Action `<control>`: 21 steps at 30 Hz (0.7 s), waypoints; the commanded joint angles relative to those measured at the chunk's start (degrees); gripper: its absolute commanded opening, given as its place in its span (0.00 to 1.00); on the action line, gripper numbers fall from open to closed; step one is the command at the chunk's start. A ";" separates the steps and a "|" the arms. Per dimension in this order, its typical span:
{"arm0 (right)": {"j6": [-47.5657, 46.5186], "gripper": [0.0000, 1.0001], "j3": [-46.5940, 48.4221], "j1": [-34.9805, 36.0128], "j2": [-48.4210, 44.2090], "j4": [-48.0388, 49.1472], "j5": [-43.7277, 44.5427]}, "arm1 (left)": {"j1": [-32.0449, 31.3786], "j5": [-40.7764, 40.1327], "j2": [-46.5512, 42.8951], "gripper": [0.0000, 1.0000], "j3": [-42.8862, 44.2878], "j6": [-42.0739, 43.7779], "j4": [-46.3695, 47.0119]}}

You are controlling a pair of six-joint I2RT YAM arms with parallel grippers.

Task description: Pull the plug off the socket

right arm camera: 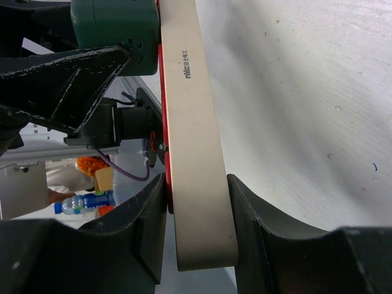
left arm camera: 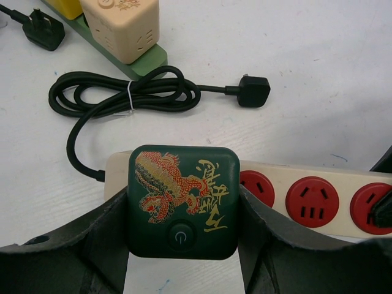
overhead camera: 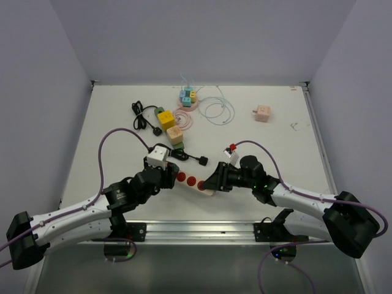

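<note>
The plug [left arm camera: 184, 202] is a dark green square block with a red and gold dragon print. It sits in the left end of the socket, a cream power strip [left arm camera: 269, 170] with round red outlets [left arm camera: 312, 201]. My left gripper [left arm camera: 184, 217] is shut on the plug, one finger [left arm camera: 101, 242] pressed on each side. From above, the left gripper [overhead camera: 168, 176] covers the plug. My right gripper [right arm camera: 196, 226] is shut on the far end of the power strip [right arm camera: 190, 122], clamping its top and bottom faces. The right wrist view shows the plug [right arm camera: 113, 27] at the other end. From above, the right gripper [overhead camera: 211, 184] holds the strip [overhead camera: 191, 181].
A bundled black cable [left arm camera: 128, 95] with its loose black plug [left arm camera: 254, 92] lies just behind the strip. Further back is a green strip with cube adapters [overhead camera: 168, 125]. Coiled thin cables [overhead camera: 217, 109], small cubes [overhead camera: 188, 98] and a pink cube [overhead camera: 263, 113] lie at the back.
</note>
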 commanded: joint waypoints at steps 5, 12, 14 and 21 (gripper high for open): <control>0.64 0.00 -0.26 -0.22 -2.02 0.74 4.51 | 1.93 -2.93 -7.61 0.00 -2.39 -5.32 3.51; 4.51 0.00 -3.42 -2.68 -1.67 6.17 1.61 | 11.43 7.10 -16.13 0.00 -6.53 -5.41 5.88; 4.51 0.00 -3.60 -3.21 -1.67 6.01 0.91 | 11.53 7.36 -16.23 0.00 -6.79 -5.24 5.97; 4.60 0.00 -5.00 -7.42 -5.44 3.91 -1.55 | 12.58 6.40 -18.42 0.00 -7.67 -6.46 5.09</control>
